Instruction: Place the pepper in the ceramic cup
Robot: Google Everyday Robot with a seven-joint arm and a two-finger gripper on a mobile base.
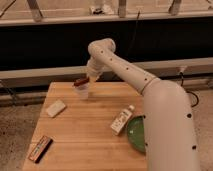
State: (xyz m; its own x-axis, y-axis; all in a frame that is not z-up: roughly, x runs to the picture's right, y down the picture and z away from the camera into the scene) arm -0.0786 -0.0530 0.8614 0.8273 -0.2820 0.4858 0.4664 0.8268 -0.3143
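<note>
Camera view: pincer [84, 81] hanging at the end of the white arm [125, 70] near the far edge of the wooden surface [85, 130], fingers too hard to make out to tell whether spread or pressed together. Pepper [80, 80] showing as a small dark red-brown shape at the pincer tip, lying right over the rim of the ceramic cup [82, 91]; not possible to tell whether touching the cup. Cup standing near the far edge, toward the left. Pale block [55, 107] lying near the left edge. Brown-orange bar [40, 148] lying at the near left corner. White bottle [121, 120] lying tilted toward the right edge, just beside the green bowl [135, 134]. Bowl partly hidden behind the bulky arm body, which is covering the right edge of the surface.
</note>
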